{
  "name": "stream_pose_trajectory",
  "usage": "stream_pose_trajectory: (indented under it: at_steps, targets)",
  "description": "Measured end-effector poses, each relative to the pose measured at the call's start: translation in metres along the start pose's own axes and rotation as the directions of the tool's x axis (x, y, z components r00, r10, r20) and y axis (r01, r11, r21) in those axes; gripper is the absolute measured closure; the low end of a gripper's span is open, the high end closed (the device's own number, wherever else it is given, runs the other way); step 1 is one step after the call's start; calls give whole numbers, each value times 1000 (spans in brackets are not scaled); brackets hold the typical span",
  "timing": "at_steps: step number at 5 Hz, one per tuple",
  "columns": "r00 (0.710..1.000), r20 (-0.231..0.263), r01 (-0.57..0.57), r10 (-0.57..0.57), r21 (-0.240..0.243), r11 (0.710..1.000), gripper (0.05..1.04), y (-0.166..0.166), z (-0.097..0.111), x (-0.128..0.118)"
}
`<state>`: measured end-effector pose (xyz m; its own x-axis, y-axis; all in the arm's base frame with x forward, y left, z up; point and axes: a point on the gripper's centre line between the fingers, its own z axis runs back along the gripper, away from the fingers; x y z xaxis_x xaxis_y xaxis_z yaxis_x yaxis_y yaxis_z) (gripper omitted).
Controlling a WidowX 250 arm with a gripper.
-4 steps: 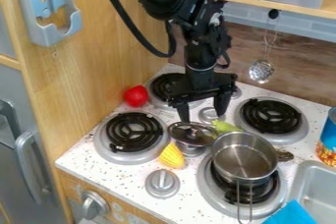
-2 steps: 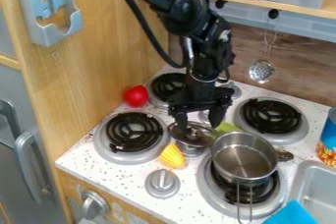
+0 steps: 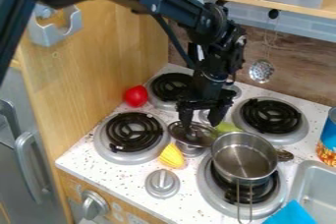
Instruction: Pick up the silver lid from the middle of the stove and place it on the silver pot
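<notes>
The gripper (image 3: 201, 123) is open and hangs over the back edge of a small lidded pot (image 3: 190, 149), one finger close to the lid (image 3: 197, 138). Whether it touches the lid, I cannot tell. Right of the lid, partly behind the steel pot, lies a green object (image 3: 226, 127). The open steel pot (image 3: 242, 158) stands on the front right burner, its handle toward the front. A yellow corn-like toy (image 3: 172, 156) lies against the lidded pot's left side. The red toy (image 3: 136, 96) sits at the back left beside the wooden wall.
Black coil burners (image 3: 134, 132) and a grey knob (image 3: 162, 183) are around the pots. At the right are a grey sink (image 3: 313, 183), a blue cloth-like piece (image 3: 292, 213) and a can (image 3: 328, 142). A slotted ladle (image 3: 261, 70) hangs at the back.
The gripper has come lower over the lid, and its fingers stand somewhat closer together. The upper arm has swung down across the view's upper left. The pots and toys look unmoved.
</notes>
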<state>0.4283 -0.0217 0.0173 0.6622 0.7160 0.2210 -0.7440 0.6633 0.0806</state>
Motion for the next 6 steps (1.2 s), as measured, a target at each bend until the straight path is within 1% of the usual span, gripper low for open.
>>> stream_pose_trajectory:
  at_steps: [1, 2, 3, 4, 5, 6]
  targets:
    - [999, -33, 4, -2, 75, 997, 81, -3, -9, 10]
    - [998, -55, 13, -7, 117, 993, 81, -6, -16, 12]
    - [997, -73, 30, -20, 142, 989, 81, -7, -18, 12]
    - [997, -76, 35, -24, 150, 988, 81, -8, -18, 13]
    - [996, -88, 30, -16, 168, 985, 137, -8, -28, 10]
    - [996, -87, 17, -2, 169, 985, 413, -7, -29, 13]
